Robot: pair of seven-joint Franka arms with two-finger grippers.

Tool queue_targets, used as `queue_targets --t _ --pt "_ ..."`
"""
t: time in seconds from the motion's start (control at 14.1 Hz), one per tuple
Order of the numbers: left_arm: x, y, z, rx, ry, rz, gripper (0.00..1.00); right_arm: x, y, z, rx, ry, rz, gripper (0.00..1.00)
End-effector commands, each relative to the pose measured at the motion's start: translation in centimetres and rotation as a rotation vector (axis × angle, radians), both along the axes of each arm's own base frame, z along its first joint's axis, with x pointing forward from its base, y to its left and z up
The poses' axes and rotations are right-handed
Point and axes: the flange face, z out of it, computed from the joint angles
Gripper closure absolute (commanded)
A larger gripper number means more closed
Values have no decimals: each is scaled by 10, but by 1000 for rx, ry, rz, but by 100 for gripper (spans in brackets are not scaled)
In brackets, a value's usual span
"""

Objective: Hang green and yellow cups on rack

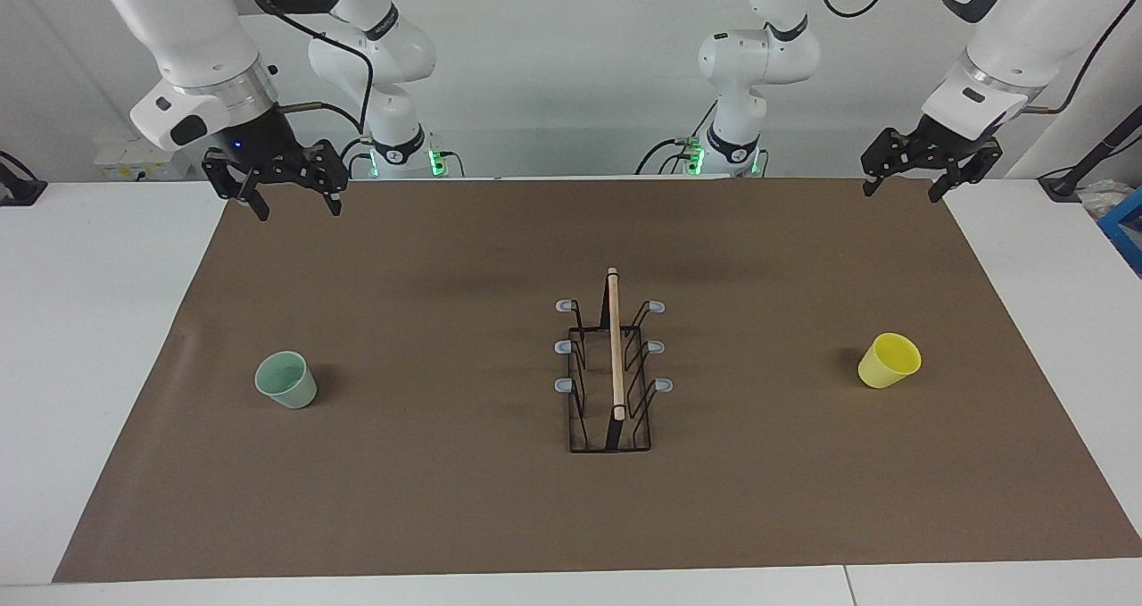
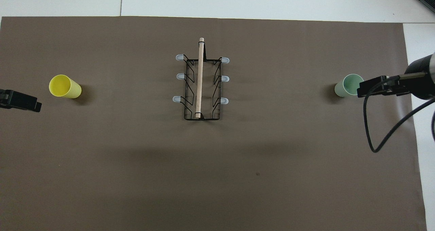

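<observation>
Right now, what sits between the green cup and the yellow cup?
Only the rack, midway between the green cup and yellow cup, touching neither; bare brown mat either side, clearest in the overhead view.

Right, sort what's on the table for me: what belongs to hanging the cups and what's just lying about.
For the job:
- green cup, toward the right arm's end
- yellow cup, toward the left arm's end
- rack, mid-table, all prongs bare
- left claw and right claw, both open, raised, holding nothing

Lying about:
- brown mat under everything
- blue item at the table's edge
</observation>
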Motion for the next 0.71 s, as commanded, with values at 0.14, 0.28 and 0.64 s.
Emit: queue_targets --t 0.14,0.28,0.64 --pt "-8 -1 1 18 -5 11 0 3 -2 2 -16 9 -17 0" --pt "-9 -2 1 18 -2 7 0 3 -2 2 -16 9 -17 0" --pt "-8 7 3 18 -14 31 2 3 -2 2 -16 9 -17 0"
